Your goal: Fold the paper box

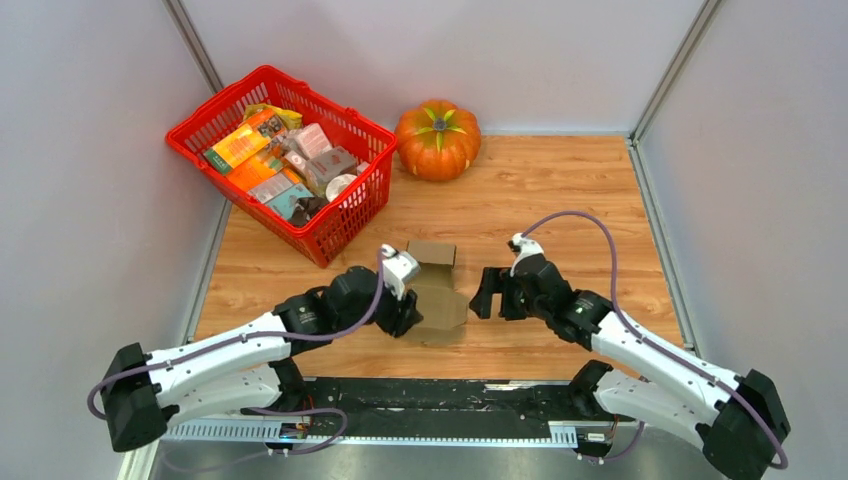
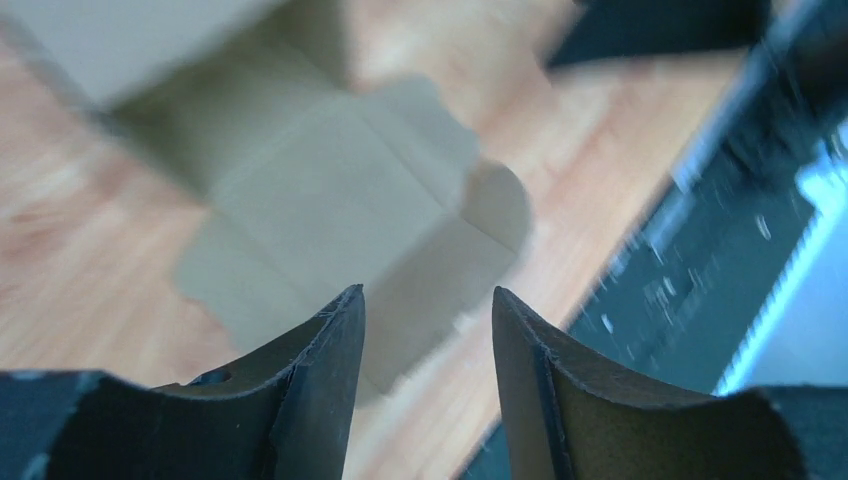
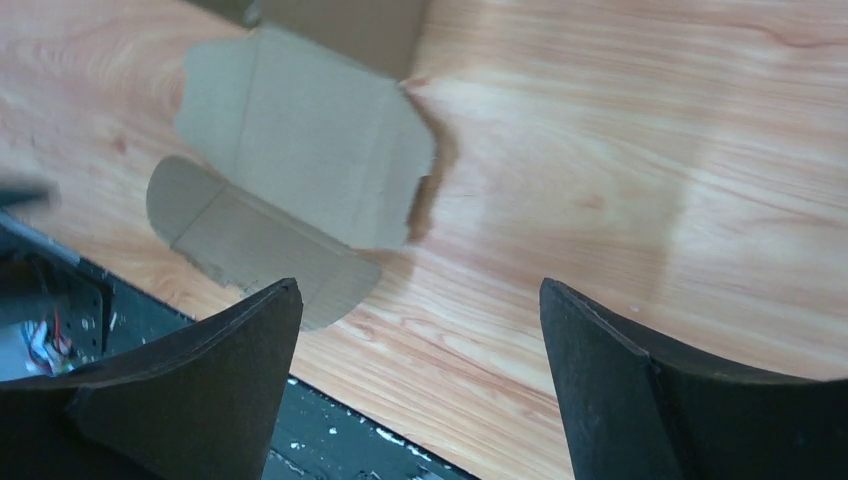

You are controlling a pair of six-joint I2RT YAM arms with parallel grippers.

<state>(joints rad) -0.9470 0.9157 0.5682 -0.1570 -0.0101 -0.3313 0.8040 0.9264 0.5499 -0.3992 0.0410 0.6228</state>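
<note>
The brown paper box lies on the wooden table between the two arms, its far part raised and its rounded flaps flat toward the near edge. My left gripper is at the box's left side, open and empty; in the left wrist view the box lies just beyond the left gripper, blurred. My right gripper is open and empty, a little right of the box. In the right wrist view the flaps lie up and left of the right gripper.
A red basket holding colourful packages stands at the back left. An orange pumpkin sits at the back centre. A black rail runs along the table's near edge. Grey walls close in both sides.
</note>
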